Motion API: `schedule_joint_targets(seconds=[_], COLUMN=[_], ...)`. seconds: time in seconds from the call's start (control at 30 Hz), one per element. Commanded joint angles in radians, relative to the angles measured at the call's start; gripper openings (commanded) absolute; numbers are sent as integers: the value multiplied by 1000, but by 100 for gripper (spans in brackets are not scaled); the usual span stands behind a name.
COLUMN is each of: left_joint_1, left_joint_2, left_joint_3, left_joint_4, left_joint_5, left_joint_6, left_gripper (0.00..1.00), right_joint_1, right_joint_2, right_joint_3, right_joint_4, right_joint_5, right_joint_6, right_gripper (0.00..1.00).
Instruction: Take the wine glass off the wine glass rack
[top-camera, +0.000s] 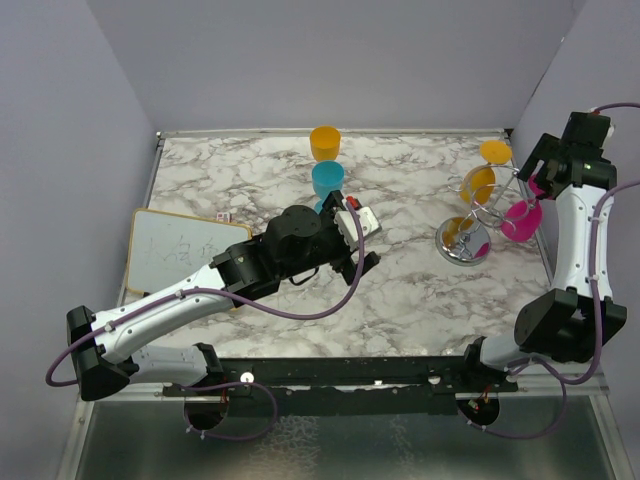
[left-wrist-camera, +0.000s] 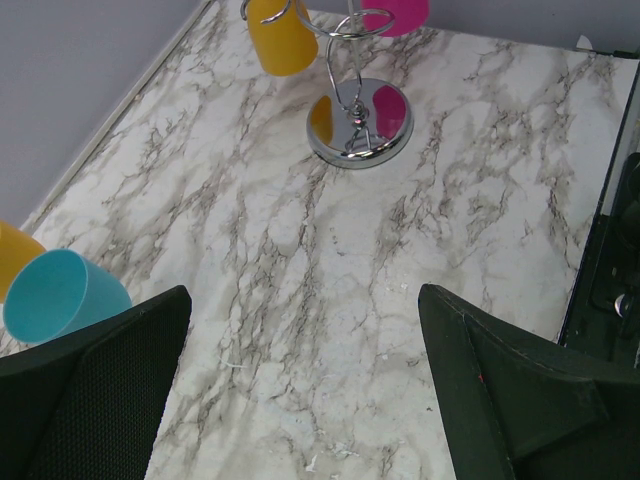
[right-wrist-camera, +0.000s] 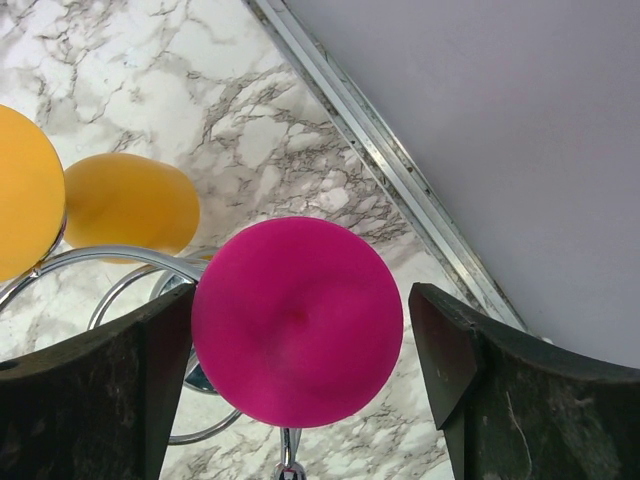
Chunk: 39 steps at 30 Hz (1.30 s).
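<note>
Closely, right tool straddles magenta wine glass, unclenched, a gap showing.
Overhead hides that gap; left tool released.

The left arm and right arm share one build: white shell links between black joint housings, with black bases at seven and five o'clock overhead. A purple cable loops along each. The left gripper bears a white block with a red spot; its fingers are matte black, textured wedges. The right gripper has black fingers scuffed with pale dust.
</note>
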<state>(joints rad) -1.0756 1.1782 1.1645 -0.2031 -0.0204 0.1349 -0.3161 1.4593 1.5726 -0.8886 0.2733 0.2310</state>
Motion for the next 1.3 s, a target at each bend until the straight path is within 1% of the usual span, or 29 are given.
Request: schedule_joint_targets(seconds=[0.0,0.1,0.33,0.57,0.93,1.27], left_joint_1=[-5,-6,-6,-7,-6,-7], left_joint_2=[-15,-15,-16,-14,-11,-18], left_joint_3=[-8,-8,-10,-10,-11,-8], left_joint_4=[17,17,18,18,18,19], left_joint_5=[-21,-19,-18,-17,-15,-8], left_joint_6=[12,12,11,11,8,6], left_gripper=[99,99,99,99,99,99], right_joint_1=[-8,-9,-8,-8,-9,-9], right_joint_2=[-39,-43,-45,-39,-45,-74], right_joint_3=[4,0,10,41,54,56], right_joint_4=[34,38,39,31,17,9], right_joint_5=[-18,-14,-24,-3,79,94], right_joint_6=[0,-2,-3,-3,-1,-3], right_gripper=[83,79,76,75,75,75])
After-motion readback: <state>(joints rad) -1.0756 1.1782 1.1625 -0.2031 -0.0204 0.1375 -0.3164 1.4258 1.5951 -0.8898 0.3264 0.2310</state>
